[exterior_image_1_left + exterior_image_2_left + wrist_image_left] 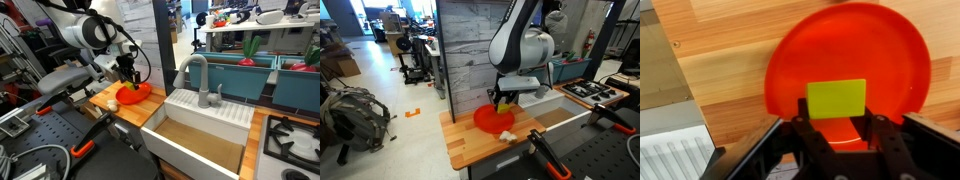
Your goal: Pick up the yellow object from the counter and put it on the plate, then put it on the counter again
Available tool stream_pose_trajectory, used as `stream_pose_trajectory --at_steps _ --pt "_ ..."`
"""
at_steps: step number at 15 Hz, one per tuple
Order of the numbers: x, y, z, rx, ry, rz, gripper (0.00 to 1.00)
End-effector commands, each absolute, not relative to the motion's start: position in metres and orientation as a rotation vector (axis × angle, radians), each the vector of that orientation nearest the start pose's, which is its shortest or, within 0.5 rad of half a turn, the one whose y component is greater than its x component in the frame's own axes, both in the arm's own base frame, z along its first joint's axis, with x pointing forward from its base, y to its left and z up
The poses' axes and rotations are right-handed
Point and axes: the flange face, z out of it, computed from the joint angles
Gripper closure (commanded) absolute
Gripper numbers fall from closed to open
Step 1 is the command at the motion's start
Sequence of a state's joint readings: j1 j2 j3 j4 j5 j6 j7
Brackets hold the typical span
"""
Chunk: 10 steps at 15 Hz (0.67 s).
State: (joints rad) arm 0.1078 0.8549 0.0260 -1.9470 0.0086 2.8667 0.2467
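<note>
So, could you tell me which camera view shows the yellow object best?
The wrist view: the yellow object appears as a clear yellow-green rectangle between the fingers, over the plate. Both exterior views show the plate, but the object looks smaller there.

**Figure: Arrangement on the surface**

The plate (pixel 890 55) rests on the surface (pixel 720 70). In the wrist view, the yellow object (pixel 836 98) sits over the plate's near part, just ahead of the end effector (pixel 838 125). In an exterior view, the sink (pixel 205 110) adjoins the surface, with the faucet (pixel 195 72) at its back.

Flat yellow object (pixel 836 98) — square-edged, over glossy red-orange plate (pixel 850 40), on wooden counter (pixel 720 50)
</note>
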Motion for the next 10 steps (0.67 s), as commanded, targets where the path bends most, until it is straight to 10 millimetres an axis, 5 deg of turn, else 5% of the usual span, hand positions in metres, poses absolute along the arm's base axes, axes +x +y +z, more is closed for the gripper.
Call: stream_pose_trajectory --at_steps 1,8,9,10 --pt "0.605 0.083 0.017 -3.130 0.214 -0.088 0.79" --pt "0.620 0.086 -0.007 -3.160 0.212 -0.045 0.77" --pt "0.622 0.087 -0.006 -3.163 0.208 -0.033 0.29" --pt "0.624 0.087 -0.004 -3.167 0.210 -0.035 0.28"
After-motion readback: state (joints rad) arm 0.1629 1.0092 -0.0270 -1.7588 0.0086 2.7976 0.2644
